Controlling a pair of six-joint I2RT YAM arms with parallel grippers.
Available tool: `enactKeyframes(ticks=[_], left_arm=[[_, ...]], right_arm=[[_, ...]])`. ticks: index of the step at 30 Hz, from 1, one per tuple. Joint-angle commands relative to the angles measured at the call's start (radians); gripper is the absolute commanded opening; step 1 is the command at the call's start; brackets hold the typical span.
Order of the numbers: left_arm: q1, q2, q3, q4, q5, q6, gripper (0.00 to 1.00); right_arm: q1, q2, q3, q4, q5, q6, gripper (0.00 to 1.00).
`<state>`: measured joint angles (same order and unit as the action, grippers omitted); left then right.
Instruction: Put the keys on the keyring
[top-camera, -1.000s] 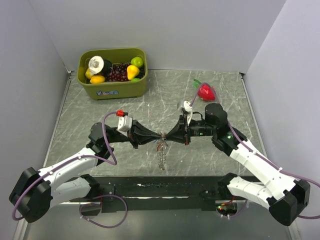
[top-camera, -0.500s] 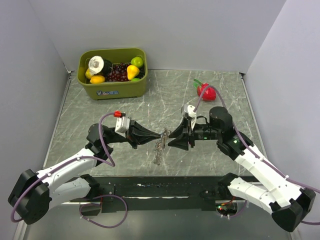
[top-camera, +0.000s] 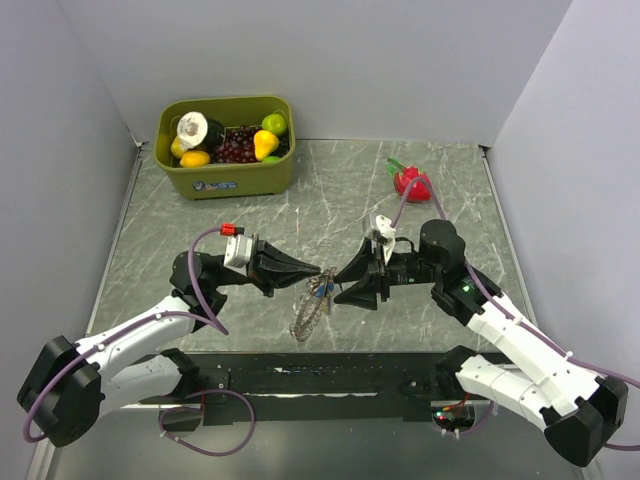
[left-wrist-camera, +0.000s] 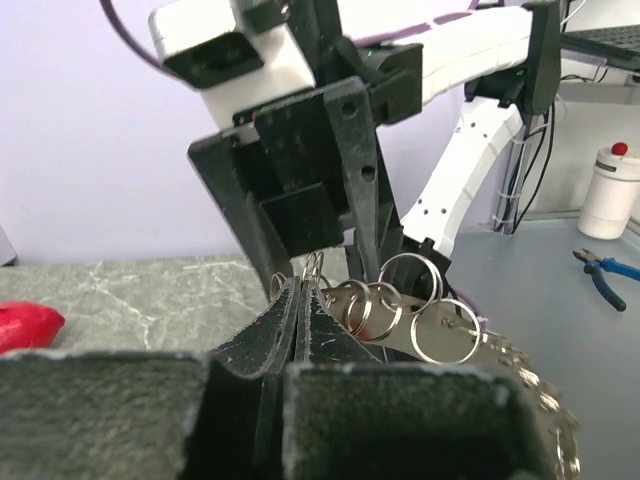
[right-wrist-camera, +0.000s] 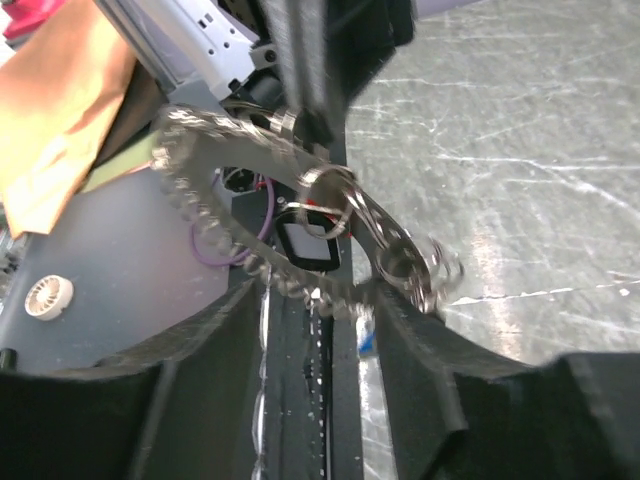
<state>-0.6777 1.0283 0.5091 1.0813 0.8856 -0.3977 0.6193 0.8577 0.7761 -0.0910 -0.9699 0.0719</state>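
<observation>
Top external view: caught the left gripper (top-camera: 318, 271) clamped tight on the keyring (left-wrist-camera: 410, 310), above the marble table (top-camera: 200, 200), nose to nose with the right gripper (top-camera: 338, 286), jaws parted, gripping nothing. Found the keys (top-camera: 323, 291), blue heads showing, bunched at the ring between both sets of tips. Trailed a chain (top-camera: 302, 322) from there toward the near-left, long axis diagonal. Could not tell which way any single key pointed. Framed, from the right wrist, chain and rings between the open fingers (right-wrist-camera: 225, 330).
</observation>
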Motion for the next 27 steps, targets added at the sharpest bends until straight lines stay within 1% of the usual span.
enactKeyframes(ticks=[1, 3, 4, 5, 6, 10, 12, 14, 17, 19, 21, 22, 27], left_arm=[[0.0, 0.001, -0.001, 0.15, 0.007, -0.033, 0.01], [-0.002, 0.004, -0.004, 0.152, 0.007, -0.039, 0.01], [0.0, 0.006, -0.003, 0.154, 0.007, -0.039, 0.01], [-0.002, 0.006, -0.003, 0.151, 0.003, -0.035, 0.01], [-0.002, 0.004, -0.003, 0.149, 0.001, -0.033, 0.01], [-0.002, 0.003, 0.002, 0.123, -0.008, -0.02, 0.01], [0.0, 0.004, -0.001, 0.127, -0.011, -0.021, 0.01], [-0.002, 0.007, -0.003, 0.14, -0.013, -0.027, 0.01], [-0.002, 0.012, -0.006, 0.152, -0.008, -0.036, 0.01], [-0.002, 0.012, -0.006, 0.154, -0.007, -0.036, 0.01], [-0.002, 0.01, -0.007, 0.157, -0.007, -0.038, 0.01], [-0.002, 0.01, -0.007, 0.155, -0.007, -0.038, 0.01], [-0.003, 0.012, -0.011, 0.16, -0.002, -0.041, 0.01]], right_arm=[[0.007, -0.006, -0.017, 0.129, -0.021, 0.057, 0.61], [0.007, -0.003, -0.015, 0.157, -0.029, 0.077, 0.62], [0.008, -0.002, -0.014, 0.163, -0.029, 0.08, 0.66], [0.007, -0.002, -0.015, 0.175, -0.026, 0.086, 0.74], [0.008, -0.003, -0.015, 0.184, -0.023, 0.097, 0.77], [0.008, -0.002, -0.011, 0.208, -0.007, 0.118, 0.78], [0.008, 0.001, -0.012, 0.223, 0.008, 0.132, 0.77], [0.008, 0.006, -0.015, 0.238, 0.022, 0.15, 0.73], [0.007, 0.014, -0.015, 0.257, 0.033, 0.166, 0.67], [0.007, 0.011, -0.011, 0.258, 0.053, 0.169, 0.61], [0.007, 0.012, -0.009, 0.266, 0.059, 0.175, 0.6], [0.01, 0.014, -0.009, 0.275, 0.06, 0.181, 0.56], [0.008, 0.026, -0.005, 0.286, 0.077, 0.201, 0.53]])
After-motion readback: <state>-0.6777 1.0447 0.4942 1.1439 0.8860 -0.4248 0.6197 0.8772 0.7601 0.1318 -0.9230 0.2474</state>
